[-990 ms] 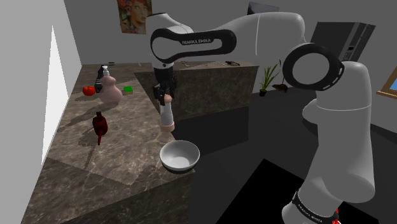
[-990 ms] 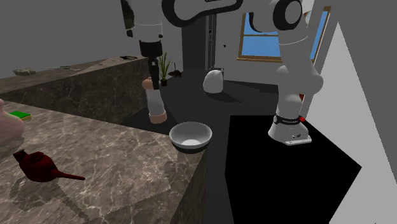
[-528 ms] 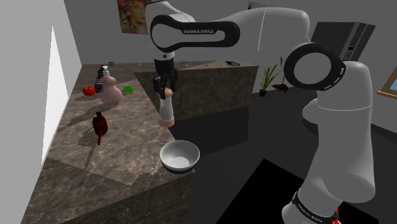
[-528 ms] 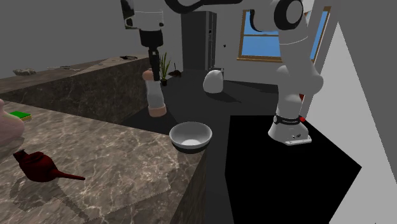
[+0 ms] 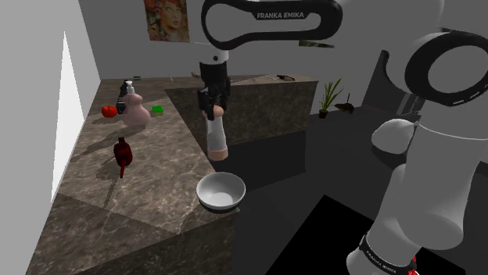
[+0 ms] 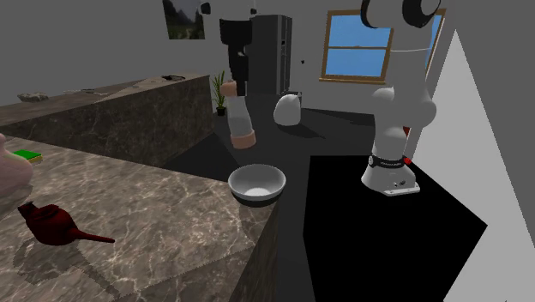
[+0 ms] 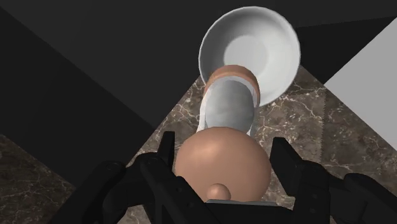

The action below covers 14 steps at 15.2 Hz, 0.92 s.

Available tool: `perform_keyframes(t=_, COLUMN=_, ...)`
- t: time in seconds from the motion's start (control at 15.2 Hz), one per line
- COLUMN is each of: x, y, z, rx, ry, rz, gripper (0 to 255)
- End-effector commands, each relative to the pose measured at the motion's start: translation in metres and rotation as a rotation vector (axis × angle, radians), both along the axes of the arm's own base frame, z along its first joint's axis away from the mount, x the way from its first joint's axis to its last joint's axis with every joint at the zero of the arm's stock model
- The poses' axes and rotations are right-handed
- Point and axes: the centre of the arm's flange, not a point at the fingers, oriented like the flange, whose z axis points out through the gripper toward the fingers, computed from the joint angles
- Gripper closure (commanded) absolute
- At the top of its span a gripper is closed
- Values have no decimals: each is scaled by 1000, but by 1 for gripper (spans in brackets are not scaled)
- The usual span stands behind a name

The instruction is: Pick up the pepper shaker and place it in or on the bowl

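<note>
The pepper shaker (image 5: 216, 137) has a white body and tan ends. It hangs in the air, tilted, with my black gripper (image 5: 213, 109) shut on its upper end. It is above the counter's corner, just short of the white bowl (image 5: 220, 190) and well above it. From the second exterior view the shaker (image 6: 241, 122) hangs under the gripper (image 6: 237, 90), above and slightly left of the bowl (image 6: 256, 183). Along the gripper (image 7: 224, 154), both fingers clasp the shaker's round tan top (image 7: 219, 167), and the bowl (image 7: 254, 44) lies beyond its lower end.
A dark red bottle (image 5: 122, 152) lies on the marble counter (image 5: 148, 187). A pink vase (image 5: 137, 109), a red tomato (image 5: 109, 111) and a green sponge (image 5: 158, 109) stand further back. A second counter (image 5: 266, 101) runs behind. The bowl sits at the counter's corner by the dark floor.
The gripper has carried the shaker up off the counter and toward the shoulder view's right, nearer the bowl. The arm's upper links have swung higher.
</note>
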Motion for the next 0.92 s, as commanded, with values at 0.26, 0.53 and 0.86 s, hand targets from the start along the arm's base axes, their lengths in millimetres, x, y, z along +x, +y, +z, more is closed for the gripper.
perform_keyframes(t=0.26, x=-62, y=15, z=22, rx=0, ry=1, rz=-1, gripper=255)
perform_keyframes(t=0.53, x=-62, y=15, z=1, rx=0, ry=1, rz=-1, gripper=255)
perform_keyframes(t=0.86, x=-62, y=15, z=-25, rx=0, ry=1, rz=-1, gripper=255)
